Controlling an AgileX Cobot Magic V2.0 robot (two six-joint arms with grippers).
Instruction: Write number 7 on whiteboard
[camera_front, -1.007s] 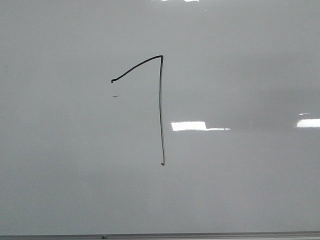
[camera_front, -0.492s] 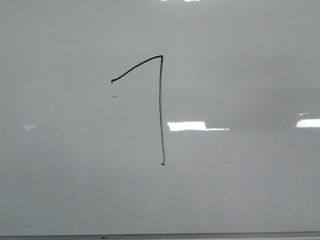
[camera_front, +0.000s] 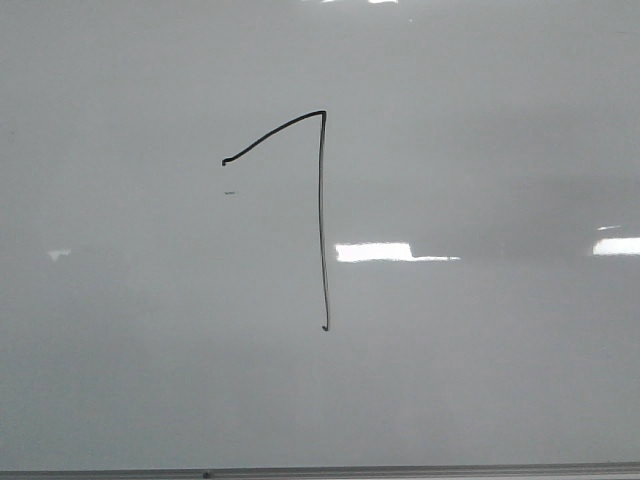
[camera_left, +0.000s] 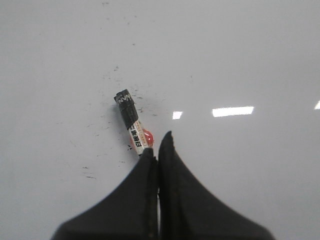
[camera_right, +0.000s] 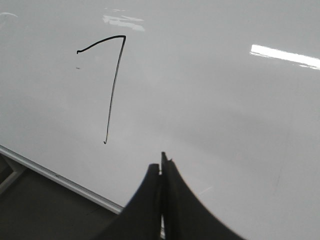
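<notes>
Our left claw (camera_left: 157, 142) is closed with its fingers pressed together and nothing between them — a marker (camera_left: 131, 121) lies just beyond its tips on the whiteboard (camera_left: 240, 55). Our right claw (camera_right: 161, 167) is likewise closed and empty, hanging over the board near its frame edge (camera_right: 55, 176). The number 7 (camera_front: 321, 200) sits mid-board, a small dash (camera_front: 230, 192) beside it. Since a second ago, only the light reflections (camera_front: 373, 252) have shifted — the strokes are unchanged.

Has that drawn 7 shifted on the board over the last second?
No. In the front view the number 7 sits in the same spot on the whiteboard, at the same gap from the tiny dash and the frame edge as before.
</notes>
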